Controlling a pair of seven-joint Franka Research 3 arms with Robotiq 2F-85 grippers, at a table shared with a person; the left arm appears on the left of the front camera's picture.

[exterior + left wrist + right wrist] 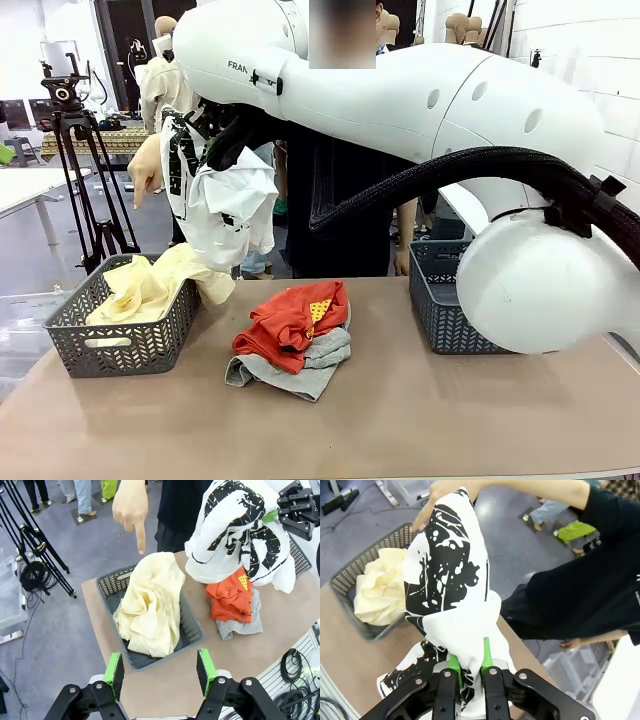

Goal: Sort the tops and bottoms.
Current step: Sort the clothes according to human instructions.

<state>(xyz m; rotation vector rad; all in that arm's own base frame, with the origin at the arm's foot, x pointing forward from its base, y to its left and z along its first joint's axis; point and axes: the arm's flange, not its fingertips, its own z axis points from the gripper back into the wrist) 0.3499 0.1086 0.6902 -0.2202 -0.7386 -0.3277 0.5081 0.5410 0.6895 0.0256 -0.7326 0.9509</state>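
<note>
My right gripper (pixel 469 667) is shut on the white T-shirt with black print (pixel 225 200), which hangs in the air over the table's left side, beside the left basket (pixel 120 350). A cream top (pixel 150 605) lies in that basket. On the table's middle an orange-red top (pixel 290 320) with a small yellow patch rests on a grey garment (pixel 300 370); I cannot tell if that is one of the bottoms. My left gripper (pixel 160 672) stands open, high up on the near side of the basket, with nothing between its fingers.
A person in a black shirt stands at the far side, one hand (pixel 132 510) pointing a finger down at the left basket. A second grey basket (pixel 440 310) stands at the right. A tripod (pixel 85 170) stands on the floor beyond the table's left.
</note>
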